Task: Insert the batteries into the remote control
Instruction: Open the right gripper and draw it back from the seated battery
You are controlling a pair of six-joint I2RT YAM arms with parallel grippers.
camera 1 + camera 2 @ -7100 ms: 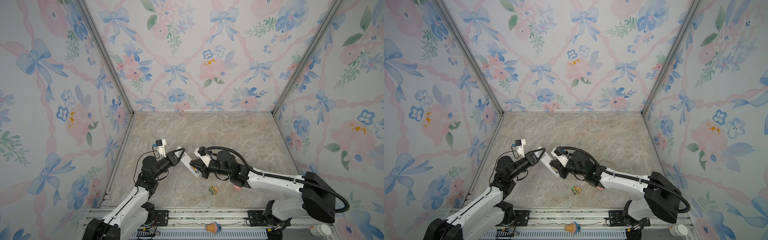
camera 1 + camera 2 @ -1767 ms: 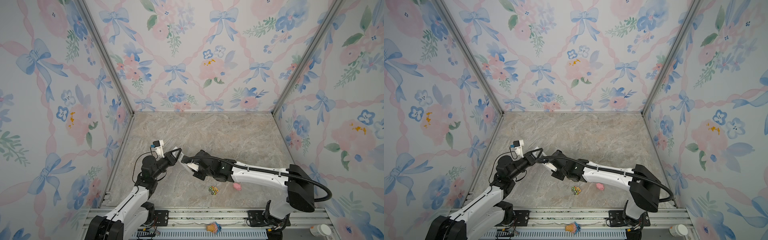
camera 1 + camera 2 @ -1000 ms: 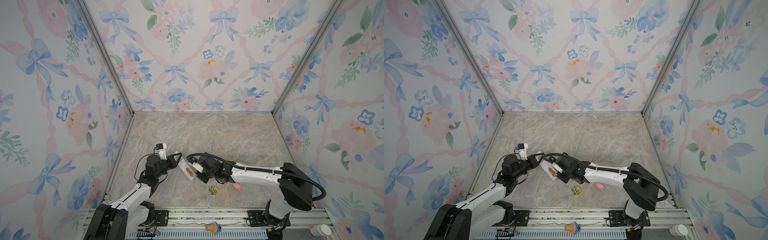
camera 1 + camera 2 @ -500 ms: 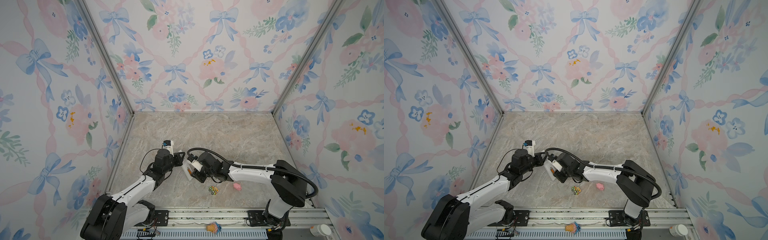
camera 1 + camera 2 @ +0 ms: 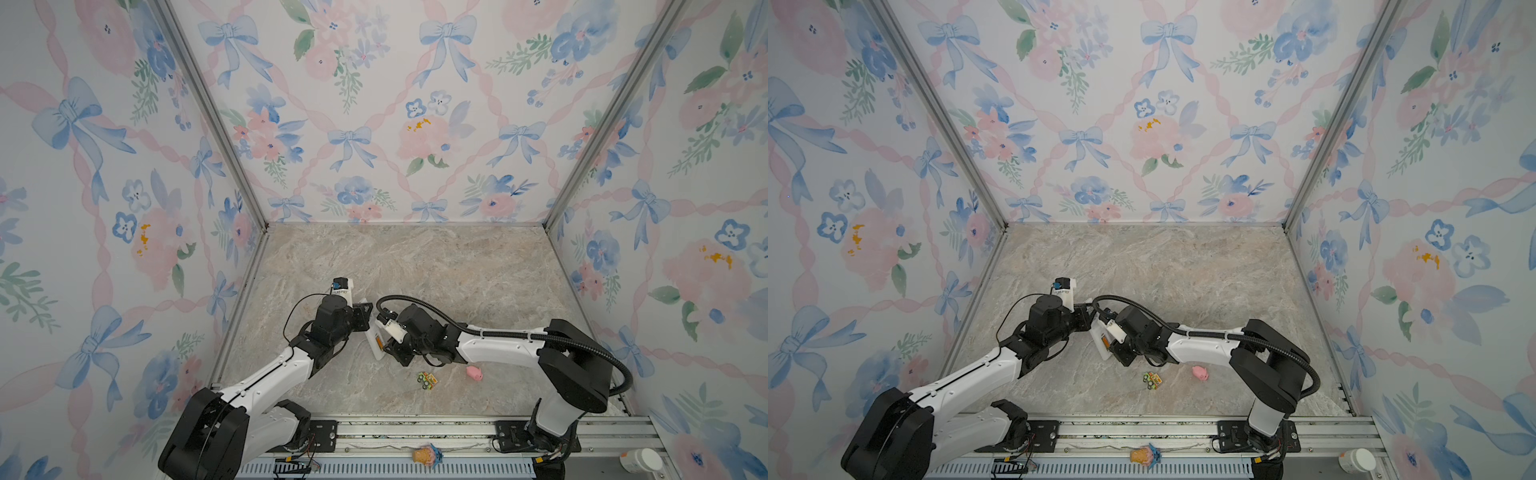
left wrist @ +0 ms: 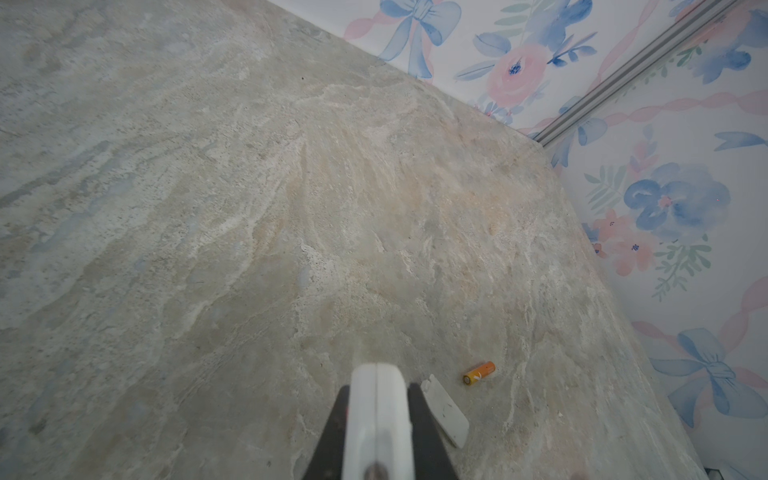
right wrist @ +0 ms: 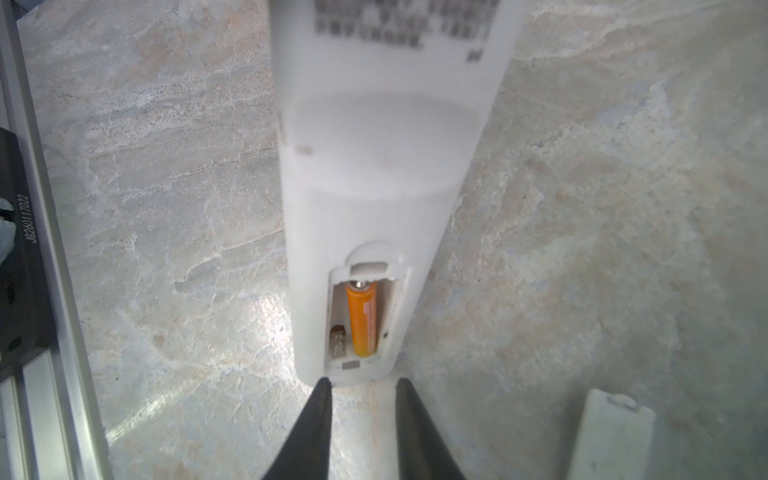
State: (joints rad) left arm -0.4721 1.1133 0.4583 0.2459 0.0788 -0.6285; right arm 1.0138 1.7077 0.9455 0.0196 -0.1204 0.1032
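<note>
The right gripper [image 7: 362, 381], parted and empty at the open end of the remote [image 7: 374, 166], could bump the seated battery [image 7: 363, 320] loose or twist the remote in the left gripper [image 6: 378, 388], clenched on it, while the second battery [image 6: 479, 372] lies on the table [image 6: 249, 208] beyond.

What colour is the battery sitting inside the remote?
Orange with a silver tip; the battery in the remote shows best in the right wrist view.

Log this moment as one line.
left gripper jaws shut on remote control | right gripper jaws open at its battery end | seated battery in bay | loose battery on table | cover off
</note>
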